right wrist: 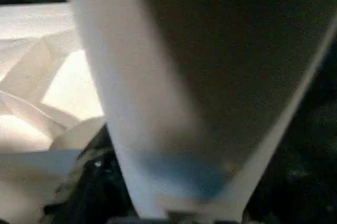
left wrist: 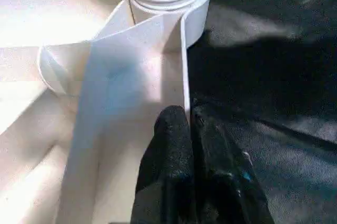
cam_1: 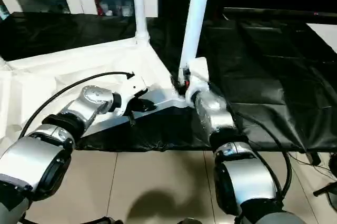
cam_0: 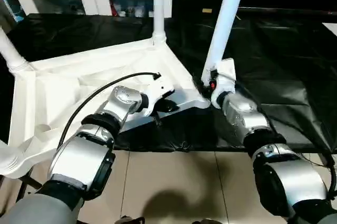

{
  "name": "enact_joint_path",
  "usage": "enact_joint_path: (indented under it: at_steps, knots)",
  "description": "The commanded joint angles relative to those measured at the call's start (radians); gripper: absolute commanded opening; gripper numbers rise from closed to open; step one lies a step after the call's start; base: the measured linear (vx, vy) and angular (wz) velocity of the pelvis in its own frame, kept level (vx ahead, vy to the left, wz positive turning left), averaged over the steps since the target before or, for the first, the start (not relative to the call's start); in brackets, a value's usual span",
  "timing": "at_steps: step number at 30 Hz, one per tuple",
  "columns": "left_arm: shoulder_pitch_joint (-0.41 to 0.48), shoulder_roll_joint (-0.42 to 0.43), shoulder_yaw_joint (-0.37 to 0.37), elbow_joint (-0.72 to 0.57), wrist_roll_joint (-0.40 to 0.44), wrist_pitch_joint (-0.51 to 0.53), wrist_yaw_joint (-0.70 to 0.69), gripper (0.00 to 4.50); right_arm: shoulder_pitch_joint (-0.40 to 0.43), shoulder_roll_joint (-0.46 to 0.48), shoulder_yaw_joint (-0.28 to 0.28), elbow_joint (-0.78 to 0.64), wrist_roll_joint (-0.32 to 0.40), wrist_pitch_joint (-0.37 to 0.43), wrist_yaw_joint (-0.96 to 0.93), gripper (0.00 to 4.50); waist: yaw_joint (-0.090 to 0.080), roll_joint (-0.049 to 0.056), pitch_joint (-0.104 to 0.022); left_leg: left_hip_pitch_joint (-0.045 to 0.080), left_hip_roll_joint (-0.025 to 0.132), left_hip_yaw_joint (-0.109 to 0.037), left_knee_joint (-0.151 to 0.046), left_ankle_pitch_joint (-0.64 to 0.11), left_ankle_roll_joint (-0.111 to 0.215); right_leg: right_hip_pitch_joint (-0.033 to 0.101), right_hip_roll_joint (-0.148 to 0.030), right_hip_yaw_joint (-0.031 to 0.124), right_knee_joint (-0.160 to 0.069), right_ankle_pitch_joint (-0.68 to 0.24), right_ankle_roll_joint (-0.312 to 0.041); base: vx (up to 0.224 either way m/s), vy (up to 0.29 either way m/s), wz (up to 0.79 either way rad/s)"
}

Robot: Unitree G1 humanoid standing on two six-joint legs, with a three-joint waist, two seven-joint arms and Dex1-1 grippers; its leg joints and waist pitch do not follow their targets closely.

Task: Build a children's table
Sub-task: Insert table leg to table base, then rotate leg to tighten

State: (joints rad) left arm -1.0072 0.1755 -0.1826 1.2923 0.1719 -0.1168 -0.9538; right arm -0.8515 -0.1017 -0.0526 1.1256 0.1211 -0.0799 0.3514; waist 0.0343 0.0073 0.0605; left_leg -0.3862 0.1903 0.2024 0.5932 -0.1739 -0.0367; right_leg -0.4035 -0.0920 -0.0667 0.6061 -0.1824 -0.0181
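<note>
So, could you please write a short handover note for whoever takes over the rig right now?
Left gripper: shut on the rim of the upside-down tabletop on the black-sheeted work table.
Right gripper: holds a leg at its base, tilted over the near right corner socket.
Done: far legs stand in their sockets.
Left: seat this leg; check the near left corner.

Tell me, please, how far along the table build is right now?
Well along. The tabletop lies underside up on the black sheet, with the far leg and left leg upright in their sockets. In hand: the right gripper holds a leg, tilted, at the near right corner, while the left gripper pinches the rim. Left: seating that leg, then turning the table over.
</note>
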Motion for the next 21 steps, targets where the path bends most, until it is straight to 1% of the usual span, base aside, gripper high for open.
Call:
enact_joint_path:
  at_steps: [1,2,3,4,5,6,8,9,10,11,12,14,15,16,17,18,21]
  knots:
    - [-0.022,-0.007,-0.005,-0.029,0.001,-0.031,-0.027,0.00,0.019,0.010,0.013,0.045,-0.017,0.020,0.018,3.06,0.005,0.007,-0.072,0.023,0.044,-0.021,-0.075,-0.245,0.031,0.048,-0.063,0.043,-0.065,-0.087,-0.289,0.000,0.000,0.00]
    - [-0.020,-0.005,-0.006,-0.029,0.003,-0.034,-0.031,0.00,0.021,0.009,0.009,0.039,-0.013,0.011,0.039,3.15,0.006,0.008,-0.073,0.024,0.045,-0.020,-0.074,-0.242,0.036,0.048,-0.063,0.043,-0.065,-0.081,-0.294,0.000,0.000,0.00]
    - [-0.020,-0.005,-0.006,-0.029,0.003,-0.034,-0.031,0.00,0.021,0.009,0.009,0.039,-0.013,0.011,0.039,3.25,0.007,0.007,-0.073,0.023,0.044,-0.019,-0.073,-0.239,0.039,0.050,-0.063,0.042,-0.064,-0.080,-0.296,0.000,0.000,0.00]
    - [-0.018,-0.004,-0.007,-0.029,0.004,-0.038,-0.033,0.00,0.022,0.009,0.007,0.032,-0.012,-0.001,0.056,3.25,0.008,0.010,-0.072,0.022,0.044,-0.019,-0.073,-0.239,0.041,0.050,-0.064,0.042,-0.064,-0.082,-0.297,0.000,0.000,0.00]
    - [-0.017,-0.002,-0.009,-0.029,0.006,-0.044,-0.038,0.00,0.023,0.007,0.007,0.027,-0.012,-0.011,0.071,3.49,0.009,0.008,-0.072,0.022,0.045,-0.018,-0.073,-0.237,0.043,0.051,-0.064,0.042,-0.065,-0.087,-0.295,0.000,0.000,0.00]
    - [-0.017,-0.002,-0.009,-0.029,0.006,-0.044,-0.038,0.00,0.023,0.007,0.007,0.027,-0.012,-0.011,0.071,3.49,0.010,0.009,-0.072,0.023,0.045,-0.018,-0.073,-0.238,0.045,0.050,-0.063,0.041,-0.065,-0.089,-0.295,0.000,0.000,0.00]
    - [-0.013,0.003,-0.012,-0.032,0.008,-0.055,-0.055,0.00,0.027,0.002,0.008,0.016,-0.010,-0.029,0.098,3.71,0.013,0.009,-0.072,0.022,0.046,-0.018,-0.073,-0.234,0.047,0.051,-0.063,0.041,-0.064,-0.094,-0.295,0.000,0.000,0.00]
    - [-0.012,0.005,-0.013,-0.033,0.008,-0.060,-0.061,0.00,0.028,-0.001,0.009,0.013,-0.010,-0.033,0.107,3.71,0.015,0.010,-0.072,0.023,0.047,-0.018,-0.072,-0.232,0.047,0.050,-0.064,0.041,-0.064,-0.094,-0.296,0.000,0.000,0.00]
    - [-0.010,0.007,-0.013,-0.034,0.008,-0.063,-0.071,0.00,0.030,-0.007,0.014,0.007,-0.014,-0.040,0.120,3.93,0.015,0.010,-0.072,0.021,0.047,-0.017,-0.072,-0.229,0.048,0.050,-0.064,0.041,-0.063,-0.090,-0.297,0.000,0.000,0.00]
    - [-0.009,0.008,-0.012,-0.034,0.008,-0.064,-0.075,0.00,0.032,-0.010,0.017,0.005,-0.017,-0.042,0.125,4.00,0.016,0.009,-0.072,0.022,0.047,-0.017,-0.072,-0.227,0.049,0.051,-0.064,0.041,-0.063,-0.089,-0.298,0.000,0.000,0.00]
    - [-0.006,0.012,-0.014,-0.035,0.008,-0.074,-0.090,0.00,0.037,-0.019,0.024,-0.005,-0.022,-0.052,0.151,4.00,0.016,0.009,-0.071,0.021,0.047,-0.017,-0.071,-0.225,0.052,0.050,-0.063,0.040,-0.062,-0.087,-0.299,0.000,0.000,0.00]
    - [0.002,0.022,-0.020,-0.036,0.011,-0.096,-0.125,0.00,0.054,-0.042,0.035,-0.033,-0.025,-0.071,0.221,4.00,0.022,0.013,-0.071,0.020,0.047,-0.016,-0.069,-0.214,0.061,0.052,-0.064,0.040,-0.062,-0.081,-0.300,0.000,0.000,0.00]
    - [0.005,0.025,-0.021,-0.037,0.010,-0.102,-0.142,0.00,0.062,-0.050,0.038,-0.047,-0.023,-0.077,0.247,4.00,0.024,0.011,-0.072,0.020,0.046,-0.016,-0.068,-0.209,0.067,0.053,-0.063,0.040,-0.061,-0.074,-0.299,0.000,0.000,0.00]
    - [0.007,0.027,-0.022,-0.037,0.009,-0.106,-0.154,0.00,0.067,-0.055,0.039,-0.056,-0.021,-0.081,0.265,4.00,0.028,0.011,-0.074,0.017,0.047,-0.016,-0.065,-0.180,0.082,0.055,-0.065,0.040,-0.056,-0.042,-0.304,0.000,0.000,0.00]
    - [0.011,0.031,-0.024,-0.038,0.008,-0.114,-0.174,0.00,0.078,-0.066,0.045,-0.077,-0.017,-0.083,0.307,4.00,0.028,0.011,-0.074,0.017,0.047,-0.016,-0.065,-0.180,0.082,0.055,-0.065,0.040,-0.056,-0.042,-0.304,0.000,0.000,0.00]
    - [0.013,0.034,-0.025,-0.039,0.008,-0.118,-0.187,0.00,0.086,-0.072,0.049,-0.090,-0.015,-0.084,0.334,4.00,0.033,0.011,-0.074,0.018,0.047,-0.015,-0.064,-0.170,0.097,0.055,-0.064,0.039,-0.055,-0.024,-0.307,0.000,0.000,0.00]
    - [0.020,0.041,-0.022,-0.043,-0.003,-0.131,-0.243,0.00,0.112,-0.098,0.068,-0.129,-0.012,-0.075,0.427,4.00,0.034,0.011,-0.073,0.018,0.048,-0.015,-0.064,-0.177,0.101,0.053,-0.063,0.038,-0.056,-0.035,-0.311,0.000,0.000,0.00]
